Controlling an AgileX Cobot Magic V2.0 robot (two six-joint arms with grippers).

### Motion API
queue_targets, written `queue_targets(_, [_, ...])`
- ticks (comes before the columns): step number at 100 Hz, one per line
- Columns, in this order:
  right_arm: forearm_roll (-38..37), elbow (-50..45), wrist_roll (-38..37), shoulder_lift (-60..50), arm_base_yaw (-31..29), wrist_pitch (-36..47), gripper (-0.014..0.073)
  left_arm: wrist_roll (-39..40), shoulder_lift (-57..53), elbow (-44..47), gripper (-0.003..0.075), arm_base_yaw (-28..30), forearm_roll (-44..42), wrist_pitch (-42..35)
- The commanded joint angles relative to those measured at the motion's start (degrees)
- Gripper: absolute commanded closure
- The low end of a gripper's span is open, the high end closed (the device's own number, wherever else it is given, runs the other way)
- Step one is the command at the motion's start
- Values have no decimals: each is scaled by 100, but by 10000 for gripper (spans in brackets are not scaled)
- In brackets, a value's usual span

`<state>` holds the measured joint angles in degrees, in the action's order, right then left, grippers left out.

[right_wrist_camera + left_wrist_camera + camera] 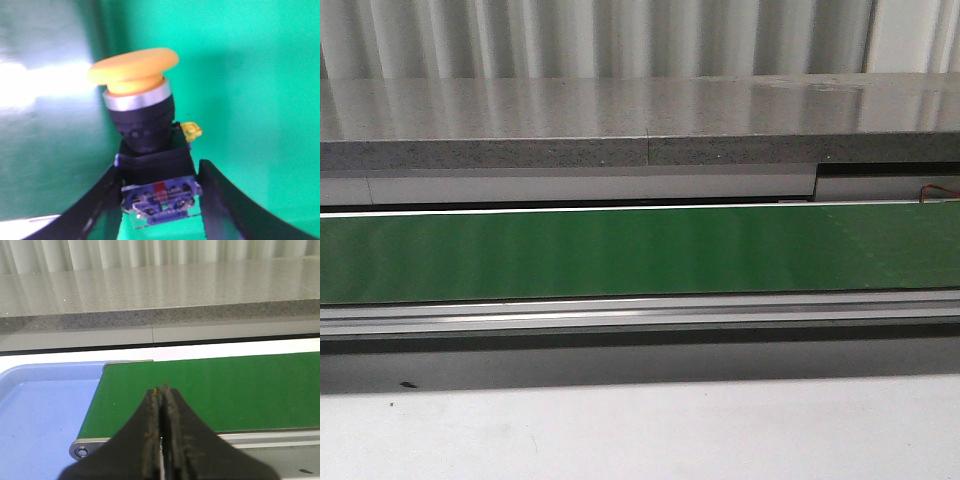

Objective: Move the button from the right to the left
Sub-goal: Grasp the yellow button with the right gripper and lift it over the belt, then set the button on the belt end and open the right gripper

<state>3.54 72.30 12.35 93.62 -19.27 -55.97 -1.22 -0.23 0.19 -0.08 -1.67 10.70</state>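
Right wrist view: fingers point(105, 200) flank button point(145, 135).

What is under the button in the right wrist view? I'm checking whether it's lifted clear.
Behind the button, held between the right gripper's fingers, a dark, glossy surface shows at left and green belt at right. The button's own body covers any contact or gap below.

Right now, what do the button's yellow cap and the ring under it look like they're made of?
The button has a cap that looks like matte yellow plastic: even colour, soft sheen, no sharp reflections. The ring beneath it looks like polished metal or chromed plastic, since it shows a bright silvery band. The blur leaves that open.
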Motion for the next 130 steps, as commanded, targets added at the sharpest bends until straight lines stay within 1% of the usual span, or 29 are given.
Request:
queue_targets(1, [50, 169, -296, -349, 293, -86, 388, 50, -186, 220, 741, -34, 15, -443])
queue_targets(10, [50, 169, -712, -326, 571, -93, 388, 50, -186, 220, 741, -34, 15, -443])
queue_targets(20, [50, 169, -1053, -178, 744, -79, 388, 50, -186, 220, 741, -34, 15, -443])
queue_targets(42, [97, 169, -1157, 199, 764, 25, 381, 50, -186, 220, 741, -34, 15, -443])
queue_targets(49, [97, 169, -1157, 206, 764, 47, 323, 50, -186, 220, 741, -34, 15, -443])
queue_targets(54, [102, 169, -1157, 194, 764, 52, 243, 50, -186, 220, 741, -34, 15, -443])
queue_targets(59, [149, 169, -1145, 167, 764, 52, 130, 50, -186, 220, 741, -34, 15, -443])
queue_targets(61, [186, 169, -1128, 144, 764, 52, 103, 50, -186, 220, 741, -34, 15, -443])
queue_targets(62, [211, 169, -1114, 123, 764, 52, 66, 50, -186, 220, 741, -34, 15, -443])
queue_targets(63, [229, 169, -1102, 110, 764, 52, 66, 50, -186, 220, 741, -34, 15, -443])
queue_targets(67, [380, 169, -976, 36, 764, 52, 4, 50, -186, 220, 741, -34, 15, -443])
queue_targets(71, [524, 169, -869, -51, 764, 47, -14, 50, -186, 220, 741, -34, 15, -443])
queue_targets(81, [910, 169, -607, -384, 808, 17, 3, 50, -186, 220, 741, -34, 15, -443])
queue_targets(93, [922, 146, -468, -806, 1010, 60, 5, 50, -186, 220, 741, -34, 15, -443])
queue_targets(98, [851, 115, -456, -972, 1126, 116, 25, 50, -186, 220, 741, -34, 15, -443])
queue_targets(105, [608, 21, -456, -1210, 1326, 261, 105, 50, -186, 220, 741, -34, 15, -443])
queue_targets(110, [430, -76, -456, -1377, 1484, 375, 197, 50, -186, 220, 741, -34, 15, -443])
queue_targets(118, [220, -260, -456, -1630, 1657, 522, 382, 50, -186, 220, 741, -34, 15, -443])
queue_targets(122, [176, -374, -456, -1764, 1721, 594, 474, 50, -186, 220, 741, -34, 15, -443])
queue_targets(130, [169, -625, -456, -2050, 1785, 796, 623, 50, -186, 220, 741, -34, 15, -443])
